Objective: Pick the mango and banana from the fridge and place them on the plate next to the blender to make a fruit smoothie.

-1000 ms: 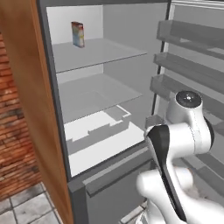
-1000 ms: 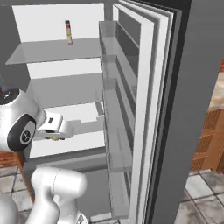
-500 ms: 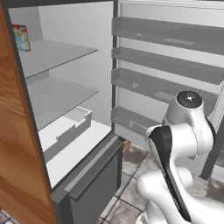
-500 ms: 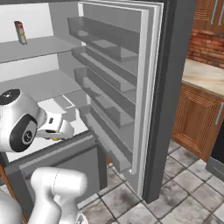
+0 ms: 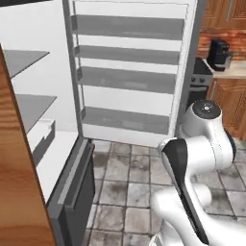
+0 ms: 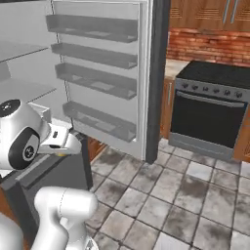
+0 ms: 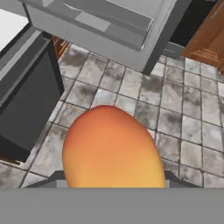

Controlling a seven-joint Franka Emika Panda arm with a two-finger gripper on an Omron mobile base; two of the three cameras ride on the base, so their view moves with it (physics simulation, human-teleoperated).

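The mango (image 7: pixel 111 146) sits big and orange at the near edge of the hand view, over tiled floor (image 7: pixel 175 109), so the jaws appear closed on it, though the fingertips themselves are hidden. The gripper (image 6: pixel 61 142) rides just outside the open fridge (image 6: pixel 97 73). My judgement: a loose hold could let the fruit slip onto the tiles during the drive. The right base view shows a black oven (image 6: pixel 207 112); the left base view shows a coffee machine (image 5: pixel 218 54) on the far bench.

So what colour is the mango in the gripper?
Orange, shading to red at the top; the mango shows best in the hand view.
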